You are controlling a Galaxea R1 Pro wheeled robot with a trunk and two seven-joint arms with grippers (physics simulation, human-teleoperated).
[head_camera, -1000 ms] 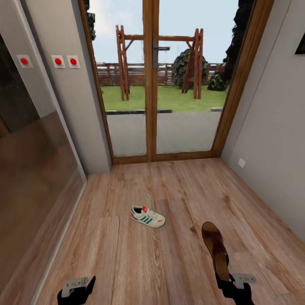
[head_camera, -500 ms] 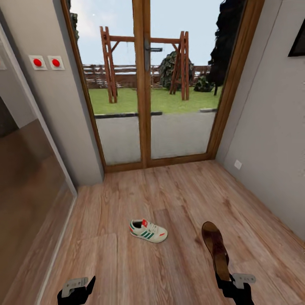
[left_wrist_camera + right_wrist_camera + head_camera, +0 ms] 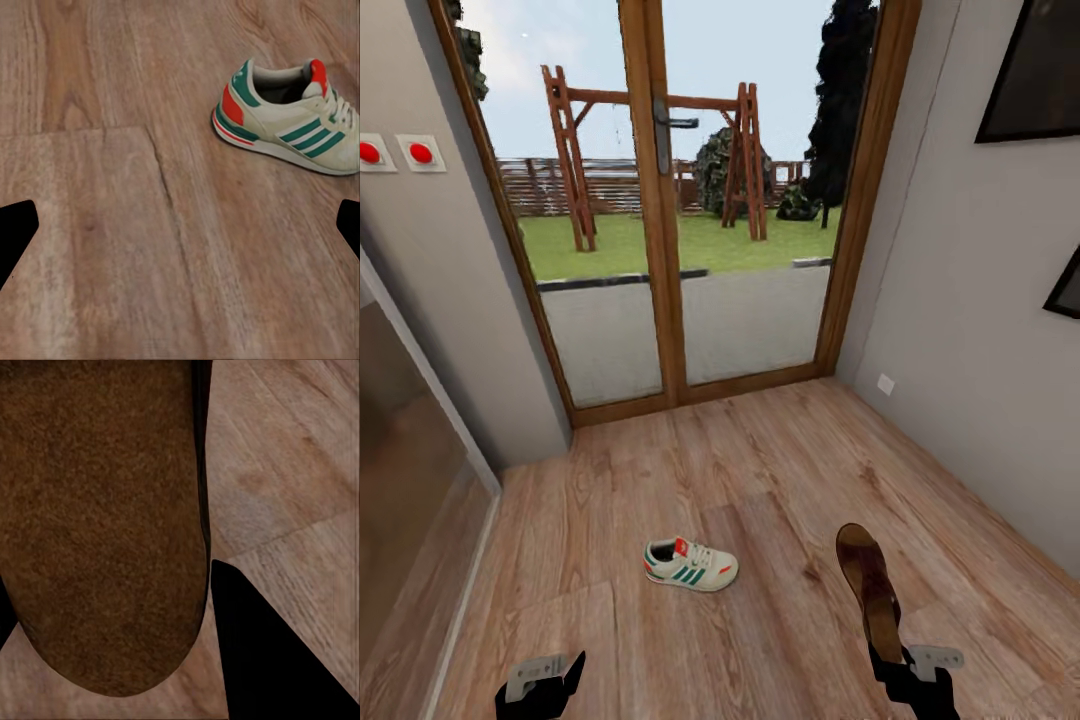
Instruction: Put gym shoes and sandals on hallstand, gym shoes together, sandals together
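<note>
1. The corridor floor [image 3: 760, 470] of light brown wood-grain planks runs from the robot up to a wooden-framed glass double door [image 3: 660, 200]. Through the glass show grey paving, a lawn, a wooden swing frame and a fence.
2. A grey wall [image 3: 980, 380] stands on the right, carrying two dark picture frames and a small white socket near the floor. On the left a wall bears two red-buttoned switches [image 3: 395, 153], with a mirrored sliding panel [image 3: 400, 450] below and nearer.
3. One sandal [image 3: 867, 588], brown with a dark footbed, is held off the floor in the right gripper [image 3: 905, 672], its length pointing away from the robot toward the door. In the right wrist view its brown fuzzy sole surface [image 3: 101, 525] sits close against the camera, with a dark finger [image 3: 277, 652] pressed beside it; the claw is clamped on the sandal's near end.
4. One gym shoe [image 3: 690, 565], cream-white with green stripes and red-orange accents, lies upright on the planks between the two arms, nearer the left, toe pointing right. The left wrist view shows it [image 3: 289, 120] apart from the fingers.
5. The left gripper [image 3: 540, 685] hangs low at the head view's bottom edge, spread wide with nothing in it; its dark fingertips [image 3: 16, 225] sit at opposite edges of the wrist picture.
</note>
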